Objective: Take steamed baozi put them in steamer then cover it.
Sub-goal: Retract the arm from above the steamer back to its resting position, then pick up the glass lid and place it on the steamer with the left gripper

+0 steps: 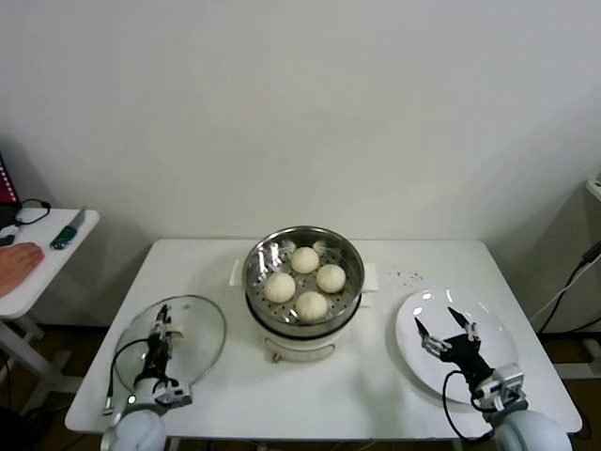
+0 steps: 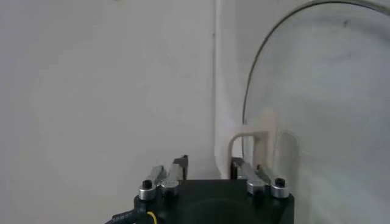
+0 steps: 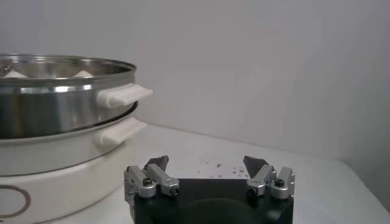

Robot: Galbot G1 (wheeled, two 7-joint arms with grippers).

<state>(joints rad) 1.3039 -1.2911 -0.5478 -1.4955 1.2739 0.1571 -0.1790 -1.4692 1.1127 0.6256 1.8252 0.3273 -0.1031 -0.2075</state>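
Bright even indoor light, soft shadows, glare on steamer [image 1: 303, 274] rim, nearest wrist-view parts slightly soft

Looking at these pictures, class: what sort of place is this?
Probably a lab set up as a kitchen: a steamer holding buns on a white table by a bare wall, with a side desk.

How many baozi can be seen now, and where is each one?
4, all inside the steamer: baozi at the back, baozi at the left, baozi at the right, baozi at the front. None seems hidden.
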